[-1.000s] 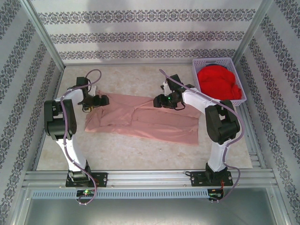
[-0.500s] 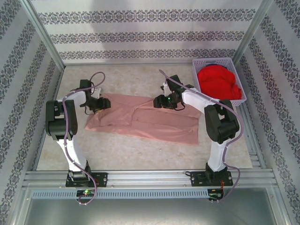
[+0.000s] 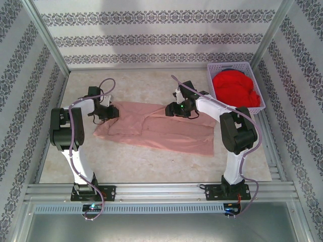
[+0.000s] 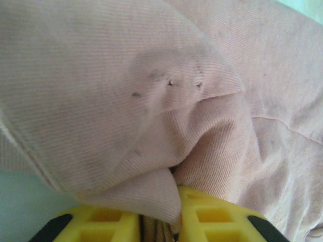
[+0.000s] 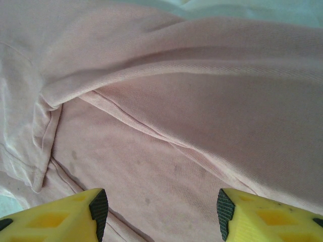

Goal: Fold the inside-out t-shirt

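Pink inside-out t-shirt (image 3: 161, 131) lies spread across the middle of the table (image 3: 141, 85), the left gripper (image 4: 159, 217) clenched on its left end and the right gripper (image 5: 161, 206) released above it, so I judge the grasping step is in hand and the right claw must pinch cloth next.

Premises: a robotics test cell in a laboratory, not a home. Evidence: two white-and-black robot arms, the left arm (image 3: 70, 136) and the right arm (image 3: 234, 136), are bolted to an aluminium rail (image 3: 161, 191) at the near edge of a beige marbled counter (image 3: 151, 161). Slotted aluminium posts (image 3: 47, 38) frame the bay. Patterned backdrop panels (image 3: 161, 35) enclose three sides. Cables run exposed along each arm.
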